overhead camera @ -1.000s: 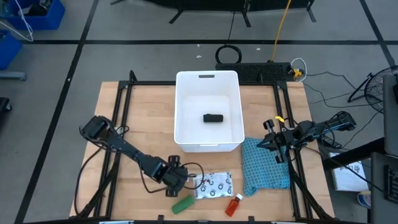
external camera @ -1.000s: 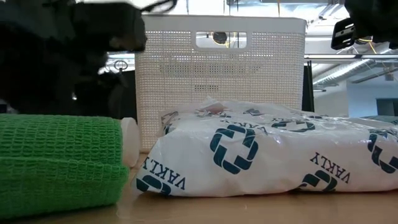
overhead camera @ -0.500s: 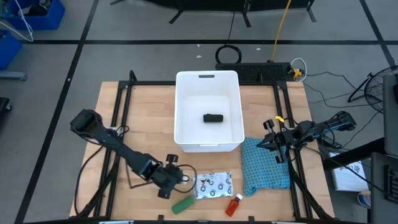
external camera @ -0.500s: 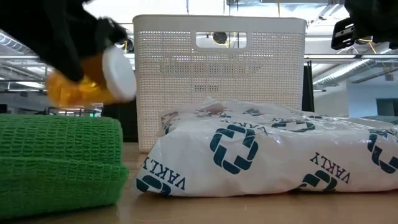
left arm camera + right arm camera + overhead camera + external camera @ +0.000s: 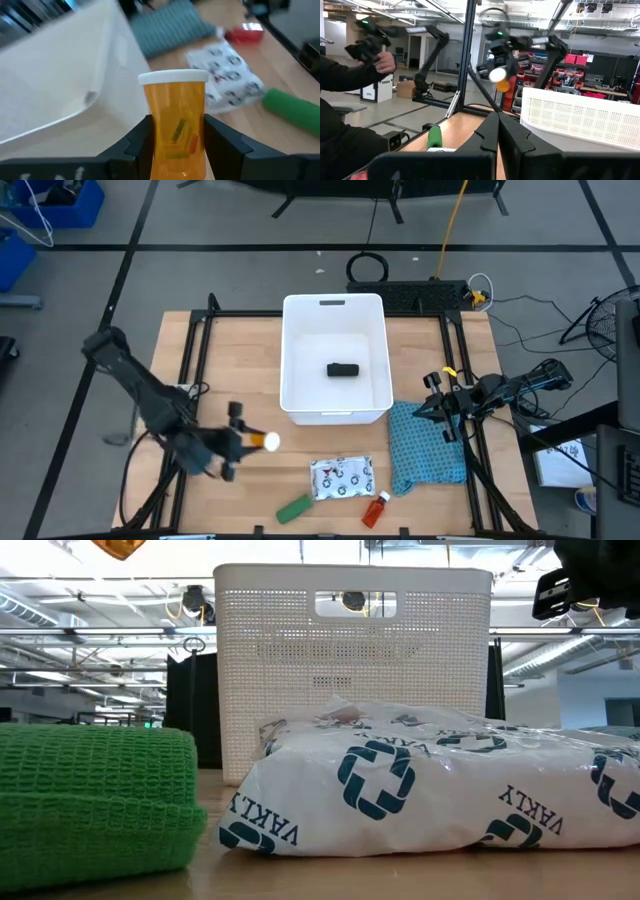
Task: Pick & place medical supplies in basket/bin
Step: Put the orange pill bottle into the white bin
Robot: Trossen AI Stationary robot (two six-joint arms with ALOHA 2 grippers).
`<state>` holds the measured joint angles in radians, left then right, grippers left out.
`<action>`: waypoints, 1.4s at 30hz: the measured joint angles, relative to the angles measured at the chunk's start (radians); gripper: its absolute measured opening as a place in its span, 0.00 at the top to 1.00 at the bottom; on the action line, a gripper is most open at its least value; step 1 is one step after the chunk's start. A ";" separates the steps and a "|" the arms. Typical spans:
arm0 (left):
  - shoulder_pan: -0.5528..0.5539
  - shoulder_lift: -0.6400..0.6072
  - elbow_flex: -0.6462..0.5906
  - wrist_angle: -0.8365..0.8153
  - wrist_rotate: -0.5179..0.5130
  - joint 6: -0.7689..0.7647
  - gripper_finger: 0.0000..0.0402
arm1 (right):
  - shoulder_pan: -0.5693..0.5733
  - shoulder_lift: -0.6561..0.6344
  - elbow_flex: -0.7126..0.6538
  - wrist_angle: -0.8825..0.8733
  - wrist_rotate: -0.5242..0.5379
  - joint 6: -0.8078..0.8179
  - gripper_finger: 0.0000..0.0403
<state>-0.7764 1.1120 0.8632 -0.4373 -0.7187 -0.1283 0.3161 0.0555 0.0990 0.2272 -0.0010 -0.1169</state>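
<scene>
Orange and white-capped, a small pill bottle (image 5: 175, 125) is clamped between the two dark fingers (image 5: 224, 145) of the left claw (image 5: 243, 442), raised clear of the bench (image 5: 230, 360). In the high view the bottle is held over the wood just beside the near left corner of the white bin (image 5: 335, 415), apart from its rim. Only the bottle's lower edge is seen in the low view, at the very top. Inside the bin a black item (image 5: 343, 370) lies on the floor, near the middle.

On the bench in front of the bin a flat white pouch (image 5: 342, 478) with dark print is laid; a green roll (image 5: 294, 507) lies just beside it on the left arm's side, and a red bottle (image 5: 376, 508) just beside it on the other. A teal-blue textured cloth (image 5: 427, 448) is spread near the bin's near right corner.

The right claw (image 5: 432, 408) is held at the bench's right edge, above the cloth's far end, with its fingers (image 5: 512, 145) pressed together and nothing between them.

Beyond the bench a workshop hall with ceiling lights, shelving and other dark arms is seen, and a person's hand (image 5: 385, 62) on a controller in the right wrist view.
</scene>
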 joint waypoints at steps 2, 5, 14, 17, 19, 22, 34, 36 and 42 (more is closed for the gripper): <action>-0.006 -0.130 -0.132 0.139 -0.034 0.056 0.62 | 0.000 0.000 0.000 0.000 0.000 0.000 1.00; 0.017 -0.343 -0.341 0.364 -0.042 0.114 0.61 | 0.000 0.000 0.000 0.000 0.001 -0.008 1.00; 0.199 -0.732 -0.671 0.687 0.136 0.164 0.62 | 0.000 0.000 0.000 0.005 0.003 -0.049 1.00; 0.257 -0.761 -0.693 0.686 0.177 0.141 0.63 | 0.000 0.000 0.000 0.008 0.003 -0.052 1.00; 0.295 -0.758 -0.685 0.690 0.180 0.098 0.63 | 0.000 0.000 0.000 0.008 0.003 -0.052 1.00; 0.354 -0.725 -0.615 0.652 0.180 0.040 0.63 | 0.000 0.000 0.000 0.008 0.003 -0.052 1.00; 0.703 -0.130 0.166 0.141 0.406 0.096 0.63 | 0.000 0.000 0.000 0.008 0.001 -0.052 1.00; 0.770 0.000 0.302 0.073 0.468 0.121 0.63 | 0.000 0.000 -0.005 0.010 0.001 -0.043 1.00; 0.923 0.339 0.602 0.001 0.693 0.172 0.63 | 0.000 -0.001 -0.039 0.079 0.000 -0.057 1.00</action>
<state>0.1461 1.4509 1.4654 -0.4362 -0.0257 0.0433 0.3157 0.0543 0.0601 0.3058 -0.0007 -0.1738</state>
